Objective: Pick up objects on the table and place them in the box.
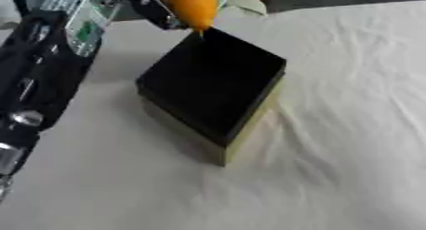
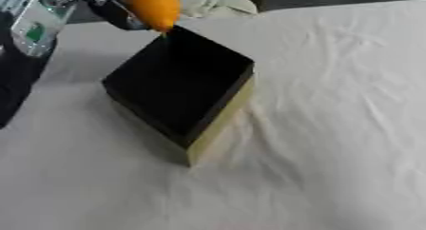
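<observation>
Above the box's (image 1: 212, 84) far corner, left hand (image 1: 154, 5) holds orange object (image 1: 191, 5); cloth (image 1: 349, 105) open rightward.

Box (image 1: 212, 89) sits mid-table, turned cornerwise, dark inside, pale tan outer wall showing along its near right side. White cloth (image 1: 349, 129) covers the table, wrinkled to the right of the box.

Left arm (image 1: 37, 77) enters along the left edge, black with silver joints, reaching toward the top of the view. Left hand (image 1: 154, 5) at top, just beyond the box's far corner; fingers blurred, curled round an orange object (image 1: 193, 6). The object is elongated and hangs with its narrow tip pointing down, right above the far corner of the box. Whether the tip touches the rim cannot be told.

Pale crumpled thing (image 1: 246, 1) behind the orange object, at the top edge.
</observation>
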